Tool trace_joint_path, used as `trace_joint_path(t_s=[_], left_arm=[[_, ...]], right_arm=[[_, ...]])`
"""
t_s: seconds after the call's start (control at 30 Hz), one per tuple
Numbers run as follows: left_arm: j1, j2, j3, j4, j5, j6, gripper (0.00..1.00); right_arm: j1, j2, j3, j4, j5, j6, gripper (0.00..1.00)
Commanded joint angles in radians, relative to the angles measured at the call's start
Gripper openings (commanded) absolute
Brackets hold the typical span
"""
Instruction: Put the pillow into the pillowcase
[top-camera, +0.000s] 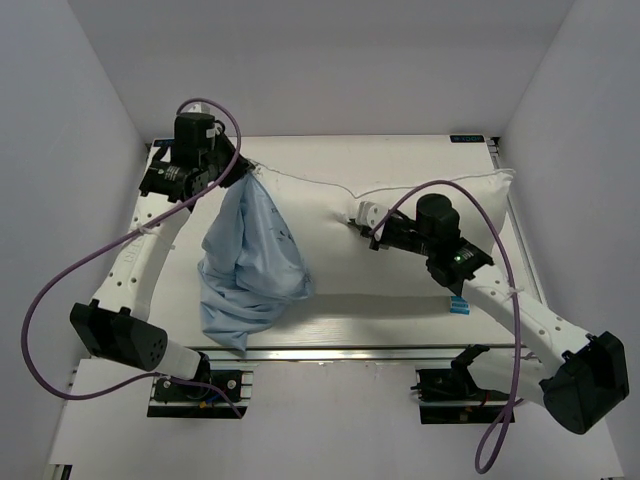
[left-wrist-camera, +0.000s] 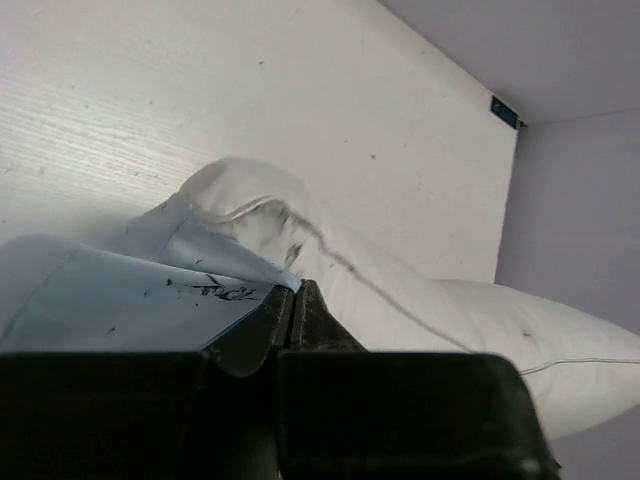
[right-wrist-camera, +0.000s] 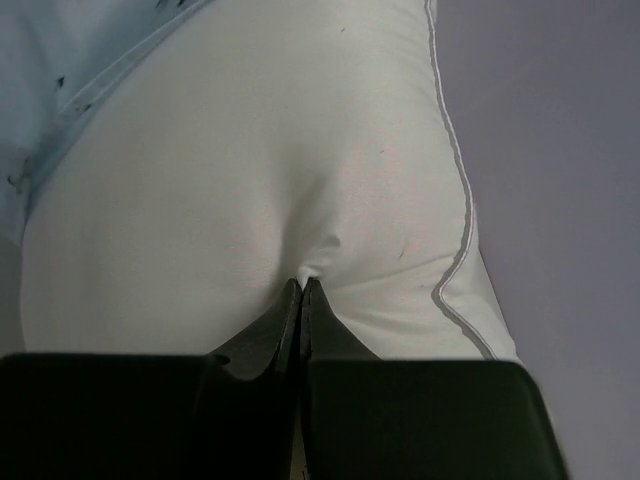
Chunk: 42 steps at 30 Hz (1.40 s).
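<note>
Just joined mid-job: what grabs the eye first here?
The light-blue pillowcase drapes bunched on the left, gathered to a point at the left hand, which pinches its cloth by the far-left corner of the pillow. The right hand is shut on a puckered fold of that plump white pillow near its middle.

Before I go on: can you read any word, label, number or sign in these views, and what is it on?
No text is readable in any view.
Dark-blue label at the far right edge of the table: too small to read.
Dark marks on the pillowcase: blurred, unreadable.
Light-blue tag on the right arm: too small to read.
The pillow: no print visible.
</note>
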Motion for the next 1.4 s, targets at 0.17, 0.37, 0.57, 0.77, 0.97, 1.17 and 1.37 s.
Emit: trace_joint_path(t_s=[0.17,0.37,0.57,0.77,0.97,1.17,1.37], left_arm=[[0.005,-0.041,0.092,0.031,0.151,0.016,0.00],[0.005,-0.032,0.057,0.052,0.199,0.026,0.00],[0.008,0.012,0.201,-0.067,0.064,0.098,0.00],[0.009,-0.018,0.069,0.075,0.311,0.073,0.00],[-0.061,-0.173,-0.402,0.416,0.507,-0.067,0.00],[-0.152,-0.178,-0.517,0.442,0.496,-0.049,0.00],[-0.152,-0.212,-0.625,0.485,0.478,-0.050,0.00]], right_arm=[[0.050,-0.065,-0.100,-0.100,-0.067,-0.085,0.00],[0.097,-0.120,-0.158,-0.142,-0.064,-0.128,0.00],[0.099,-0.169,-0.199,-0.183,-0.043,-0.147,0.00],[0.099,-0.175,-0.199,-0.167,-0.052,-0.110,0.00],[0.099,-0.128,-0.123,-0.166,-0.078,-0.055,0.00],[0.104,-0.085,-0.069,-0.215,-0.108,-0.049,0.02],[0.104,-0.146,0.020,-0.174,-0.063,0.043,0.58]])
